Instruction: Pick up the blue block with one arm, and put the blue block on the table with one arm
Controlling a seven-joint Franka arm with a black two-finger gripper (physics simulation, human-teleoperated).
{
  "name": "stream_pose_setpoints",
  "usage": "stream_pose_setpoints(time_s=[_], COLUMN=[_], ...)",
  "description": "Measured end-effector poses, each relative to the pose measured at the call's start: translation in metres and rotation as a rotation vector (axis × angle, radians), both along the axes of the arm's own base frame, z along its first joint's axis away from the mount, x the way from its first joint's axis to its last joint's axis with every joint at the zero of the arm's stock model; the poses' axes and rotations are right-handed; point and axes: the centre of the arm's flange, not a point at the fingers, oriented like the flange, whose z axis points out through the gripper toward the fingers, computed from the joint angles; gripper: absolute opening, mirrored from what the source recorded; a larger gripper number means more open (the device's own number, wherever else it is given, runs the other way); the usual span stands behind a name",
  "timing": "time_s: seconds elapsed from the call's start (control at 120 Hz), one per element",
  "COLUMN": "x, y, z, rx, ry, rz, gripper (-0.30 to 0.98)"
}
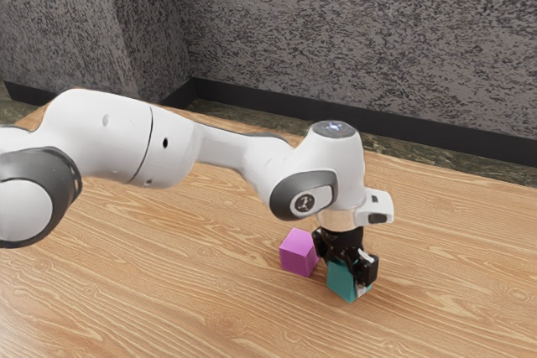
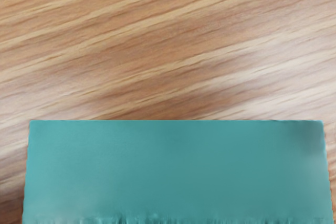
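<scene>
Black two-finger gripper (image 1: 347,267) is down at the teal, smooth-faced block (image 1: 341,282), i.e. the task's blue one, & it's right up against the block's upper part; can't tell from here if it's pinching it or just standing round it. Block's directly under the hand, lower part showing below the black metal; can't tell if its base touches the table or hangs a bit over it. Wrist view: block's big & close, one long straight edge crisp vs. the wood, two corners showing, a darker patch nr. one of them, stripy grain running on past the edge. Next out, exterior view: magenta cube (image 1: 299,253), approx. upright, just beside the teal block on the view's left, w/ a narrow gap between; that's the tight side. More room toward the view's right & toward the camera, where pale brown wood table (image 1: 453,266) stretches well past the block. White arm (image 1: 117,136) w/ grey joint covers comes in from the view's left, over the wood, bending down at the wrist. Table's far edge runs behind the hand, then dark greenish floor (image 1: 419,153), black baseboard (image 1: 336,111), mottled grey wall (image 1: 352,31).
</scene>
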Motion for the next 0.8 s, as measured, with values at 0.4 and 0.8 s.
stream_pose_setpoints(time_s=[0.4, 0.8], x=[0.007, -0.017], y=[-0.003, 0.345], z=[0.057, 0.388], rx=[-0.032, 0.023], ry=[-0.093, -0.249], rz=[-0.016, 0.45], gripper=[0.61, 0.67])
